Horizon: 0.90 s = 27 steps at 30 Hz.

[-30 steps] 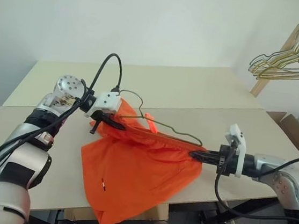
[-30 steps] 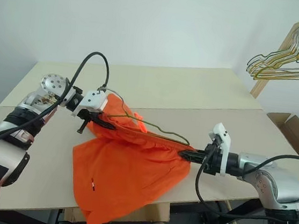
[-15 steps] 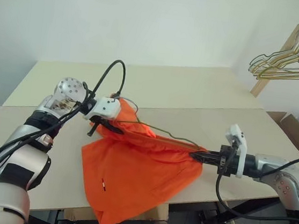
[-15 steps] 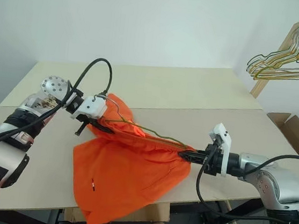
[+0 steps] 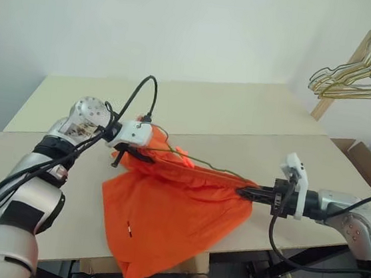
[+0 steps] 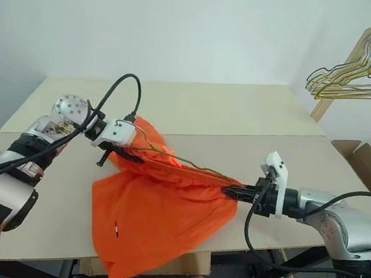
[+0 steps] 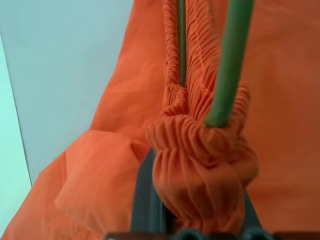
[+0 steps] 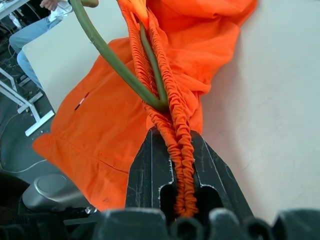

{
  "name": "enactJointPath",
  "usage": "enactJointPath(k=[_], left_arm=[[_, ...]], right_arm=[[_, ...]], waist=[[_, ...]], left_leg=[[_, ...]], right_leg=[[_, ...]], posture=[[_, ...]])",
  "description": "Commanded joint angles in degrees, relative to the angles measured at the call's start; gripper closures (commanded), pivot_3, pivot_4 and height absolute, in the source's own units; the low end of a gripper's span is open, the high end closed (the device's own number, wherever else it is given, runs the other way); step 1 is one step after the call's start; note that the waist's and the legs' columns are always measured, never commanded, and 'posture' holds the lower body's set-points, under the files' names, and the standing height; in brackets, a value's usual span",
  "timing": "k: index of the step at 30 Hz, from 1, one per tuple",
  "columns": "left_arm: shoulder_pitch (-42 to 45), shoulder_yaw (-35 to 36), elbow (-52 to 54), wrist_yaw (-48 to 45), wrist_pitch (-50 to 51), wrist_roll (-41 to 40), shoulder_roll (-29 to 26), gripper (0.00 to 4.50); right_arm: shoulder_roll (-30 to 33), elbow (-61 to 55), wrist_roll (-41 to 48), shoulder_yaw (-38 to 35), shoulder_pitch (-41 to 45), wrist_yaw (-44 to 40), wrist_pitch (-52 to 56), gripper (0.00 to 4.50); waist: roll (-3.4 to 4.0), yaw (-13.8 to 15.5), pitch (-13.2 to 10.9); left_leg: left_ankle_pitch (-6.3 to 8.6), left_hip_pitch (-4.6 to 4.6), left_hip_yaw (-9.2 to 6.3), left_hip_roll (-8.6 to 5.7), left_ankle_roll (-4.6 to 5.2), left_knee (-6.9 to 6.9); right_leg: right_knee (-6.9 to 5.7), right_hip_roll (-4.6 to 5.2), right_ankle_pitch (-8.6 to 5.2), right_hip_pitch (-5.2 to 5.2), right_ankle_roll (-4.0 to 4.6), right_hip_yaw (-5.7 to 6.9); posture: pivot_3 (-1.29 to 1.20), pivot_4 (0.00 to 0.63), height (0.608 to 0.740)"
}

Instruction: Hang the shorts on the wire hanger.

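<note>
The orange shorts [image 5: 170,211] hang stretched between my two grippers above the beige table [image 5: 304,159], legs drooping over its front edge. My left gripper [image 5: 144,156] is shut on one bunched end of the elastic waistband [image 7: 200,165], with a dark finger [image 7: 147,200] showing beside the fabric. My right gripper [image 5: 243,193] is shut on the other end of the waistband [image 8: 175,130]. The wire hanger [image 5: 203,162] runs along the waistband between the grippers. Its thin olive wire [image 8: 115,60] enters the gathered fabric at both ends, and its hook sits low near the left gripper.
A bunch of gold and green hangers [image 5: 357,75] hangs on a wooden rail at the far right. A cardboard box [image 5: 364,163] lies below it. A second table [image 5: 176,104] stands behind. A seated person's legs [image 8: 30,25] show past the table in the right wrist view.
My left wrist has turned and dipped slightly. The hanger's hook and upper wire have tipped down closer to the shorts. The right gripper has kept still.
</note>
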State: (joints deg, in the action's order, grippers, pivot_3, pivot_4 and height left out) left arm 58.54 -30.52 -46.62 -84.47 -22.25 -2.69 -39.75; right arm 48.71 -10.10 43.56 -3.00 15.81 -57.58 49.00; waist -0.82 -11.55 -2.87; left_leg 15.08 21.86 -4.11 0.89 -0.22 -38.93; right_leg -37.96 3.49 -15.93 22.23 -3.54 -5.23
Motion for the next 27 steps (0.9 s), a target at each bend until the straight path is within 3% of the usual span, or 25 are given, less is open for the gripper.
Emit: enactJointPath(k=[1,10,27], left_arm=[[-1.48,-2.02,-9.09,2.12,-3.95,12.78,-11.31,4.5],[0.43,-2.54,-11.77,6.54,-4.82,15.45,-10.17,4.5],[0.66,2.84,-8.6,2.98,6.13,7.82,-5.93,4.5]], right_arm=[[5.93,4.48,-2.36,-6.97,-0.88,-0.24,-0.27,4.48],[6.85,3.05,-4.05,-5.03,-2.48,-1.96,-2.29,4.48],[4.38,1.68,-1.93,-4.38,-2.78,0.14,-3.42,4.48]], waist=[[0.0,-0.03,0.0],[0.0,0.09,0.0],[0.0,-0.08,0.0]], left_leg=[[0.0,0.01,0.0,0.0,0.0,0.0],[0.0,0.02,0.0,-0.01,0.0,0.0],[0.0,0.02,-0.01,-0.01,0.0,-0.01]], right_leg=[[0.01,0.0,0.0,0.0,0.0,0.0],[0.01,0.01,0.0,0.0,0.0,0.0],[0.0,0.01,0.0,0.0,-0.01,0.02]], posture=[[-0.17,0.004,0.74],[-0.18,0.0,0.74],[-0.18,0.001,0.74]])
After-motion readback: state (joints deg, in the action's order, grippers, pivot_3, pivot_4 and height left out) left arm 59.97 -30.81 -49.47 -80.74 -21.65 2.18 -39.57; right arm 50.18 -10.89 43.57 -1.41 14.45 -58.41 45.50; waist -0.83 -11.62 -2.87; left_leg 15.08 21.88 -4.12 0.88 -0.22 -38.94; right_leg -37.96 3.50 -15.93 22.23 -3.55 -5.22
